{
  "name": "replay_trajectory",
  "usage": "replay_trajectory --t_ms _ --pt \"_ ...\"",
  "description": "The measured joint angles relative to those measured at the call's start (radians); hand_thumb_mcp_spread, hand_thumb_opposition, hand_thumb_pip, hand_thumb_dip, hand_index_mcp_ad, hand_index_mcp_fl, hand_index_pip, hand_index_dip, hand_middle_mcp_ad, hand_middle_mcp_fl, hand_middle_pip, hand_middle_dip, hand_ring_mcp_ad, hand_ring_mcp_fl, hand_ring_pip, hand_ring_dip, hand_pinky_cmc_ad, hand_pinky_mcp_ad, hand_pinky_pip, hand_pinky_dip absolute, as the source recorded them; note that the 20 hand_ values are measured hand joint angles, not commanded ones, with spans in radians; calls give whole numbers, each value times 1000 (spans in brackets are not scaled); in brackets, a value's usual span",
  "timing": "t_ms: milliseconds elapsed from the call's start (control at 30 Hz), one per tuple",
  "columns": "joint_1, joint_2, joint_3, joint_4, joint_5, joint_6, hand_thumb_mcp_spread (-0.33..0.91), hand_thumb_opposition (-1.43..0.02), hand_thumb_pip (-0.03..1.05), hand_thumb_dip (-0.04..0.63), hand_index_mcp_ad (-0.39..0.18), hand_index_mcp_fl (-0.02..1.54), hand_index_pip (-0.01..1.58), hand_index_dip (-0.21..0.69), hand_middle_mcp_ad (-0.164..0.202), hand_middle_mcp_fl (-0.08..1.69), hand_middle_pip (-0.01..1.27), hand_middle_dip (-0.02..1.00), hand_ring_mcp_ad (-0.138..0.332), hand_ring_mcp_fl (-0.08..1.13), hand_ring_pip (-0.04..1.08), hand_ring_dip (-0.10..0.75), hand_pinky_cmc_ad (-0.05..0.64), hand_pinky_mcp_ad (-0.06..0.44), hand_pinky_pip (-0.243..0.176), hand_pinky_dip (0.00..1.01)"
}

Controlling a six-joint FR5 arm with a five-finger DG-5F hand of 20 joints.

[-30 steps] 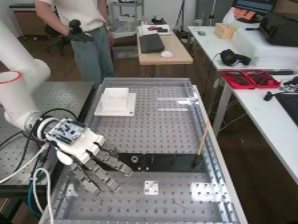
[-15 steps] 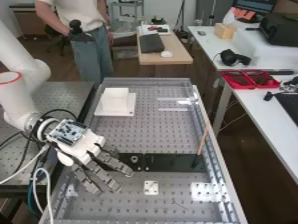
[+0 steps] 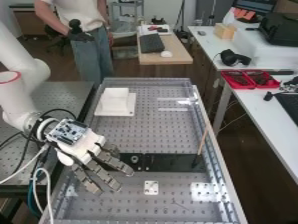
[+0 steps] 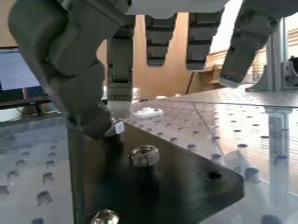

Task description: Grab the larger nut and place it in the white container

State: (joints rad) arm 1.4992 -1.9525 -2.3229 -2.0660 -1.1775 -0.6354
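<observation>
The hand [image 3: 81, 145] hangs over the left edge of the bench [image 3: 143, 132], its fingers [image 3: 112, 161] open, spread and nearly straight, with a slight bend, angled down toward the near end. They have hold of nothing that can be made out. The thumb [image 4: 76, 90] bends down, its tip close above the black plate [image 3: 169, 162], which lies across the bench from near the left edge to near the right. A nut [image 4: 144, 156] sits on the plate just beside the thumb's tip, apart from it, below the gap between thumb and fingers; the fingers hang higher, on the far side of this nut from the wrist camera. A second nut [image 4: 104, 217] sits on the same plate, nearer that camera. Which of the two is the larger cannot be told for sure. The white container [image 3: 116, 99] stands near the bench's far left corner, well apart from the hand. A thin stick [image 3: 203, 140] leans at the plate's right end, by the bench's right edge, and a small white piece [image 3: 151, 187] lies between the plate and the near edge.
</observation>
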Motion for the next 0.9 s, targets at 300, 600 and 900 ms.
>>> replay_trajectory --t_ms 300,600,900 --pt "-14 12 -1 -18 -53 -22 340 -862 796 206 -168 37 1553 87 12 5 122 202 157 0 244 77 316 312 -124 763" --pt "-54 39 14 -80 -142 -57 340 -862 796 206 -168 38 1553 87 10 5 122 202 150 0 244 77 316 309 -120 763" --pt "-96 47 36 -114 -224 -84 340 -862 796 206 -171 37 1553 87 10 9 122 202 150 0 246 77 316 312 -124 763"
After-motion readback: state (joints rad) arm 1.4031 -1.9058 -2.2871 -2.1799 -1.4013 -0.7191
